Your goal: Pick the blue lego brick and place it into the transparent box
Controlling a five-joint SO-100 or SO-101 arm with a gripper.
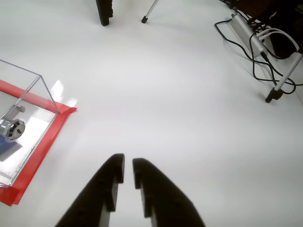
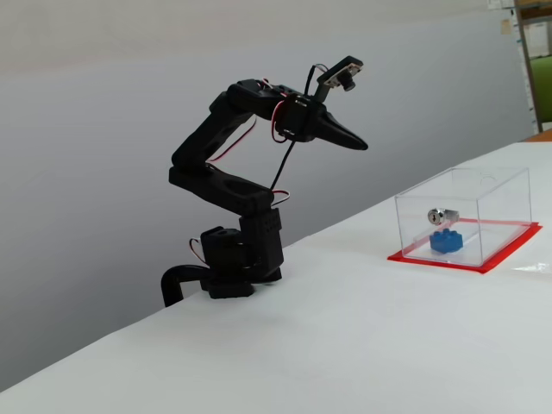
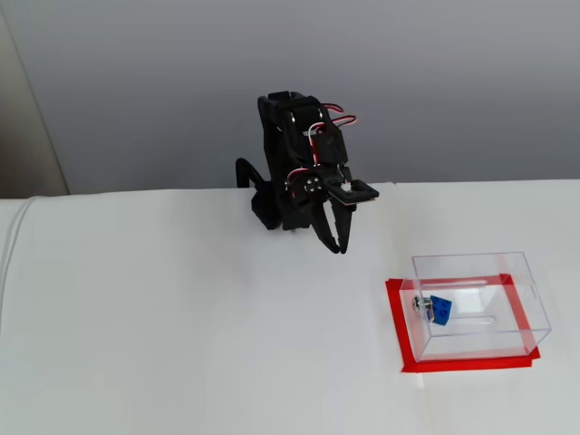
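Inside the transparent box (image 3: 478, 306), at its end nearest the arm, sits the blue lego brick (image 3: 441, 310), resting on the floor of the box close beside the silver lock cylinder (image 3: 420, 305); a fixed view from the side confirms this, with the brick (image 2: 444, 242) low in the box (image 2: 466, 216) and the cylinder (image 2: 440, 214) set in the wall above it. The box stands on a red base (image 3: 396, 337) on the white tabletop (image 3: 181, 317). The tool (image 3: 335, 245) is raised above the tabletop, well apart from the box, with its jaws drawn almost together and nothing between them; the wrist view shows the tool (image 1: 128, 165) empty, only a narrow slit between the tips. The governing relation: in the wrist view the box (image 1: 23, 118) lies off to the left of the tool's line, with only a dark blue patch (image 1: 8, 149) behind the wall that may be the brick. In the high fixed view, the brick lies right of and below the tool. The placement appears complete, and no further approach to the box seems required. The brick's long axis cannot be told with confidence.
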